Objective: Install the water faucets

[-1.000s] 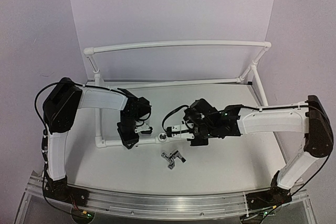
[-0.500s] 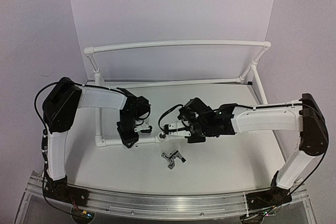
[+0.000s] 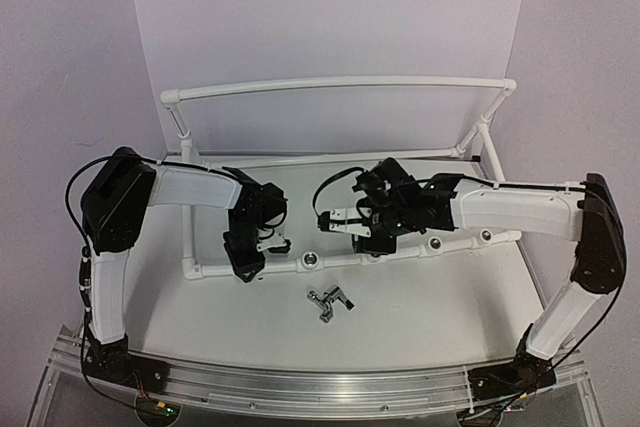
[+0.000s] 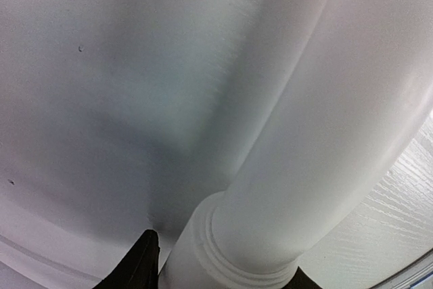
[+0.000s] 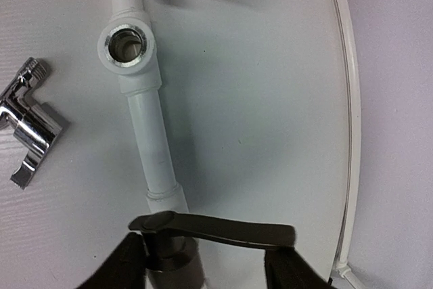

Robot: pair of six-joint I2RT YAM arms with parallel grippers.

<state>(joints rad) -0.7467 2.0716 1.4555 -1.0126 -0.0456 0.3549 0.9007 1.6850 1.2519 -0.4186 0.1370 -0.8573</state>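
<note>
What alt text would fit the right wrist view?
A dark-levered faucet sits on a white pipe at the bottom edge, between the camera's own open fingers. Farther along the pipe an empty silver-ringed socket faces the camera, and a second faucet lies loose on the table beside it.

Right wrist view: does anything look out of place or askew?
One water faucet lies loose on its side on the table beside the pipe frame, and the silver-ringed socket next to it is empty. The other faucet appears seated on the pipe between the right gripper's open fingers. Nothing looks broken or spilled.
</note>
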